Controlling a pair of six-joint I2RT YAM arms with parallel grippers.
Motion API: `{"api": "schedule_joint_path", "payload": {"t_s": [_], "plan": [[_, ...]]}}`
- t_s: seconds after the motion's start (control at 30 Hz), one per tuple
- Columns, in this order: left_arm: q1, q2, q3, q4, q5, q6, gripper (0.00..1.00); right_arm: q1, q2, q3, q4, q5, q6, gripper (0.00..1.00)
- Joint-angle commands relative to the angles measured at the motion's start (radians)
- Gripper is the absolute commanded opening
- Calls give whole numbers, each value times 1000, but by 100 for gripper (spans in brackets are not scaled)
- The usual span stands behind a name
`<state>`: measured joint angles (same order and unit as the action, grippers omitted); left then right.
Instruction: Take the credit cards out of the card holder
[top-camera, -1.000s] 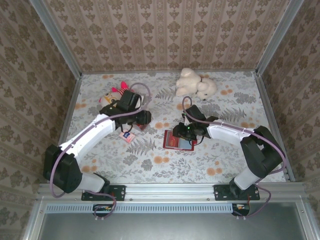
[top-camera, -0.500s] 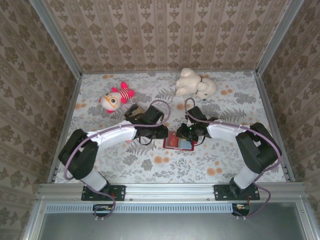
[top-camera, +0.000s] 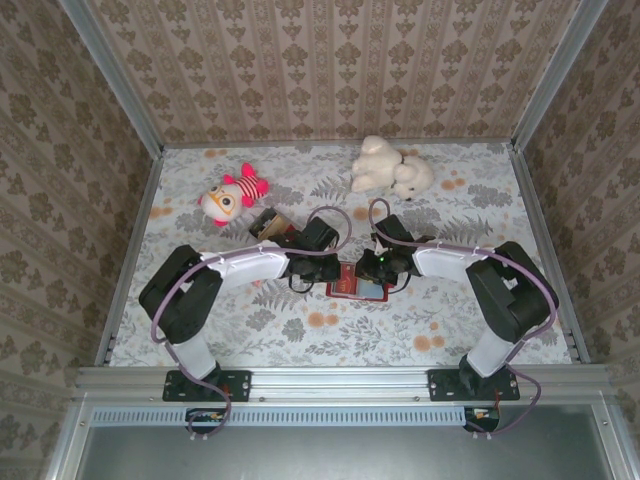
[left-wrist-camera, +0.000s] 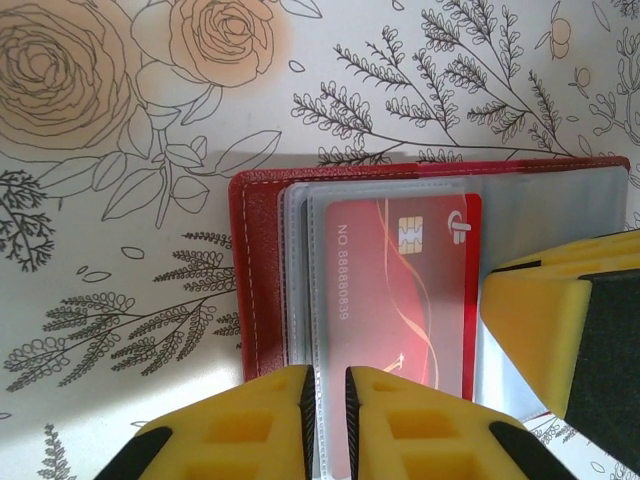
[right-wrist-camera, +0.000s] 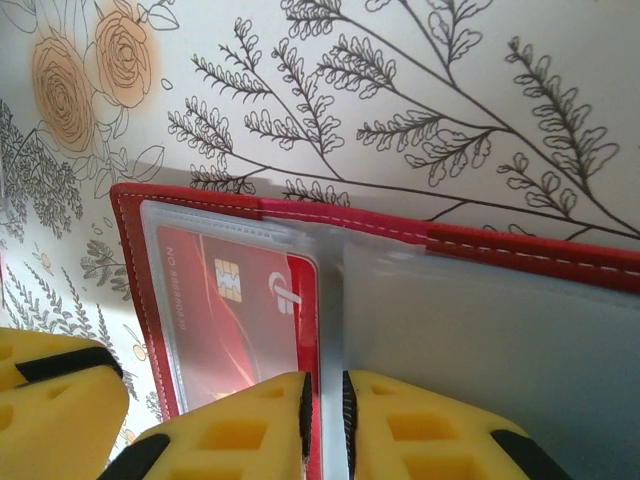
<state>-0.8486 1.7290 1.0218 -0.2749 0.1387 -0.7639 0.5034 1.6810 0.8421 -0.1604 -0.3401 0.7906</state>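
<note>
- Swinging in from the left side of the table (top-camera: 450, 320), the left gripper (left-wrist-camera: 328, 385) joins the right gripper (right-wrist-camera: 325, 385) at the card holder (top-camera: 347, 287), mid-table.
- Both are slightly open at its clear sleeves, with the red credit card (left-wrist-camera: 400, 285) still pocketed.

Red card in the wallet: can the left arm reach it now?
Probably yes: the left tool is at the near edge of the card, and only the clear sleeve covers it.
</note>
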Motion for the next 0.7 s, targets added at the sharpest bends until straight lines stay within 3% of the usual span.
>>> {"api": "schedule_joint_path", "payload": {"t_s": [0.0, 0.67], "plan": [[7, 29, 34, 10, 7, -15, 18, -5, 24, -2, 10, -26, -20, 19], [13, 70, -20, 20, 17, -39, 13, -5, -44, -39, 81, -52, -47, 19]]}}
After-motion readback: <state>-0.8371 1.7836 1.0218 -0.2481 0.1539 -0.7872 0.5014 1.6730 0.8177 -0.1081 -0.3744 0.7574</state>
